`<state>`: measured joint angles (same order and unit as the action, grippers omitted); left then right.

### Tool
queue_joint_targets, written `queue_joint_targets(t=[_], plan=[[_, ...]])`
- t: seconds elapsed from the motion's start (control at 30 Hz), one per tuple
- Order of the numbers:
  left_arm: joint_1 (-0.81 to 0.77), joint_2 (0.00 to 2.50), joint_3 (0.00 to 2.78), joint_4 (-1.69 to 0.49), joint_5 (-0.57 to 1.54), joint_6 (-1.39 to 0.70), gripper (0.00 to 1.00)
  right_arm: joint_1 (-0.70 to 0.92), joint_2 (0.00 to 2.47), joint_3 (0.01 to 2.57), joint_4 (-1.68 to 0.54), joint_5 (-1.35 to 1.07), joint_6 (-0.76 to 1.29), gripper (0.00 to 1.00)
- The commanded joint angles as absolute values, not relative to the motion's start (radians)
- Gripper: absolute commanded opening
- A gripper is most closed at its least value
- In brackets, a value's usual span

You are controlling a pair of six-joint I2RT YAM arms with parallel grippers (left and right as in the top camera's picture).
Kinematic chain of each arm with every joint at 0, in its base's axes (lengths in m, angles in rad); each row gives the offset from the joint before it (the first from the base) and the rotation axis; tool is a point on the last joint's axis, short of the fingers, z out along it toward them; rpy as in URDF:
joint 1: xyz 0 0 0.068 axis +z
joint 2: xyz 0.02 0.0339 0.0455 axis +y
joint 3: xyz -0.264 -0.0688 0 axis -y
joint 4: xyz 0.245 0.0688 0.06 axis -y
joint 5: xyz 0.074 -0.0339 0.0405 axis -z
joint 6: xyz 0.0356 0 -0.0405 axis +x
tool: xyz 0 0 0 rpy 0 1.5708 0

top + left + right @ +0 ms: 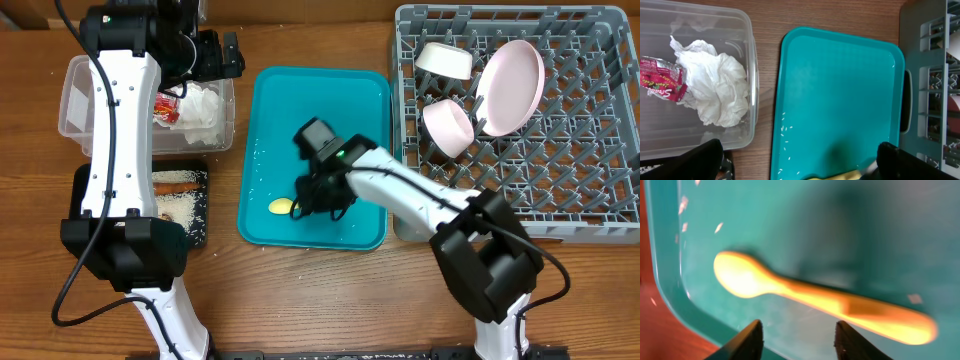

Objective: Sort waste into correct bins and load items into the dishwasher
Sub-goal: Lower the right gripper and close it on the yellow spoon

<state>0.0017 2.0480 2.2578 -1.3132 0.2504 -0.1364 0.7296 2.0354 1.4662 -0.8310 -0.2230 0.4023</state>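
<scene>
At the teal tray's (790,220) near corner, the pale yellow spoon (805,297) lies flat just ahead of the right gripper (799,342), whose jaws stand parted and empty. Its long axis runs nearly along the line between the fingers, bowl toward the rim. Farther back, the left gripper (800,165) hangs wide open, empty, well away. Overhead, the wrist hides the handle; the close view is blurred.

Pale yellow spoon (825,301) flat on teal tray (300,120)
</scene>
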Motion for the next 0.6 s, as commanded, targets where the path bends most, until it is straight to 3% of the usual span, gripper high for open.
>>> queue_joint_targets(t=[0.0, 0.23, 0.57], plan=[[0.001, 2.044, 2.274, -1.312, 0.252, -0.146, 1.0, 0.779, 2.025, 1.494, -0.828, -0.152, 0.205, 0.56], [0.001, 2.044, 2.274, -1.312, 0.252, -0.146, 1.0, 0.826, 2.028, 1.492, -0.755, 0.055, 0.033, 0.77], [0.001, 2.044, 2.274, -1.312, 0.252, -0.146, 1.0, 0.826, 2.084, 1.492, -0.706, -0.048, -0.245, 0.75]])
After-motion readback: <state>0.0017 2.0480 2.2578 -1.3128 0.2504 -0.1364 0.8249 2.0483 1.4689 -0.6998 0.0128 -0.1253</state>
